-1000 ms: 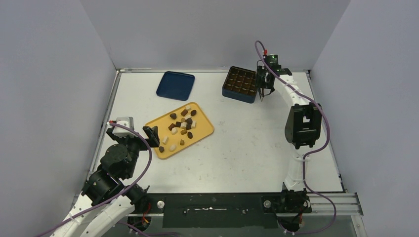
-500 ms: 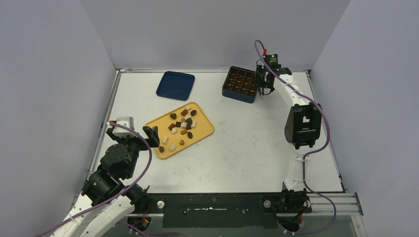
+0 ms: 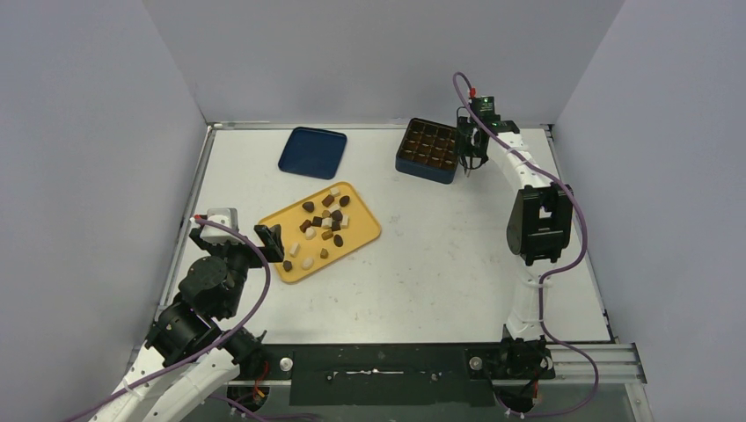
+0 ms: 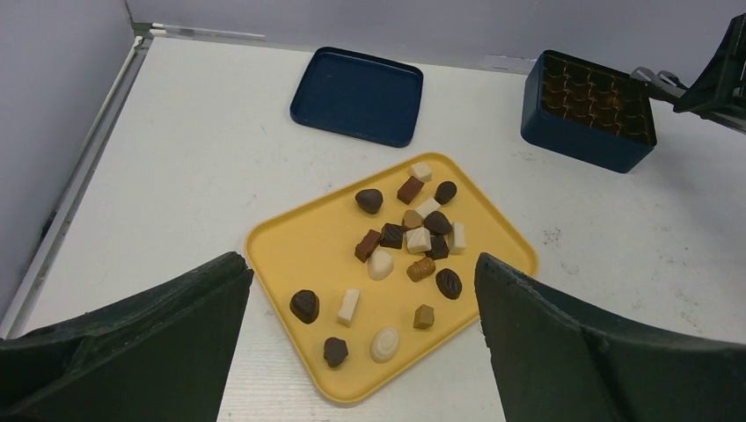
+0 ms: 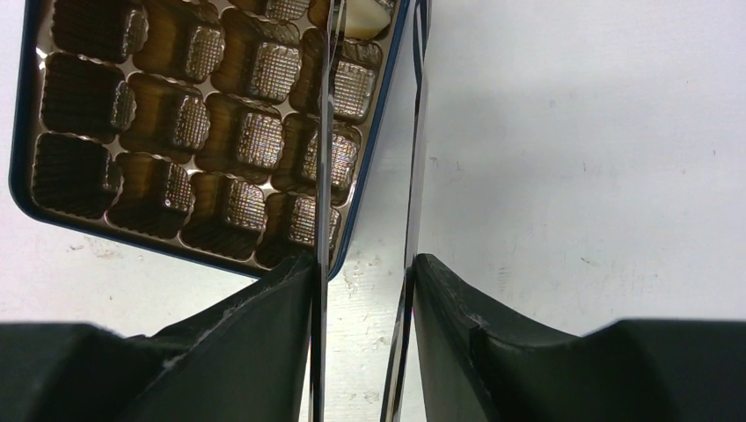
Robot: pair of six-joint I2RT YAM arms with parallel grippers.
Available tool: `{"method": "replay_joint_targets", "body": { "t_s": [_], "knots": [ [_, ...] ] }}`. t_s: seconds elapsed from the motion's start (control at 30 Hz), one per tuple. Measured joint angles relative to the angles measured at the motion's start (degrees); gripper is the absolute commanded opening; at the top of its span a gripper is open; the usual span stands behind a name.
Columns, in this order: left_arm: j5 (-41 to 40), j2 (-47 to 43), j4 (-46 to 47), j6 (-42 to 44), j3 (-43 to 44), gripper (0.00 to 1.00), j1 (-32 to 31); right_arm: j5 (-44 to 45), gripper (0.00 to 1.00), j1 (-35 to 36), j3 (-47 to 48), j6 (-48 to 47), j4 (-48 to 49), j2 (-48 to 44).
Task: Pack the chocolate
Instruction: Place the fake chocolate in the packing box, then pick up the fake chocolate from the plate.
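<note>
Several chocolate pieces (image 3: 324,224) (image 4: 413,237), dark brown, caramel and white, lie loose on the yellow tray (image 3: 361,230) (image 4: 299,246). My left gripper (image 3: 271,242) (image 4: 365,352) stands wide open at the tray's near-left corner and holds nothing. The dark blue gridded box (image 3: 428,149) (image 4: 588,110) (image 5: 202,132) sits at the far right. My right gripper (image 3: 469,165) (image 5: 376,35) hangs over the box's right edge, its thin metal blades parted. A white chocolate (image 5: 368,12) lies in the box's corner cell, in line with the gap between the blades. The other cells in view hold nothing.
The box's flat blue lid (image 3: 312,151) (image 4: 358,94) lies at the far left, beyond the tray. Grey walls close in the table on three sides. The right arm's elbow (image 3: 538,224) stands over the right side of the table.
The right gripper's blades have parted a little wider and the gripper has shifted slightly along the box's right edge. The left arm and the tray have not moved.
</note>
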Motion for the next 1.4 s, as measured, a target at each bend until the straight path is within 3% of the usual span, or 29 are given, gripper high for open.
{"method": "replay_joint_targets", "body": {
  "t_s": [0.47, 1.13, 1.4],
  "knots": [
    [-0.5, 0.0, 0.0, 0.0, 0.0, 0.97, 0.0, 0.1, 0.39, 3.1, -2.7, -0.1, -1.6, -5.9],
    [-2.8, -3.0, 0.0, 0.0, 0.0, 0.97, 0.3, -4.3, 0.40, 28.7, -22.4, -1.7, 3.2, -21.5],
    [-3.3, -3.3, 0.0, 0.0, 0.0, 0.97, 0.4, -5.9, 0.41, 33.4, -24.0, -1.8, 4.8, -21.6]
  ]
}}
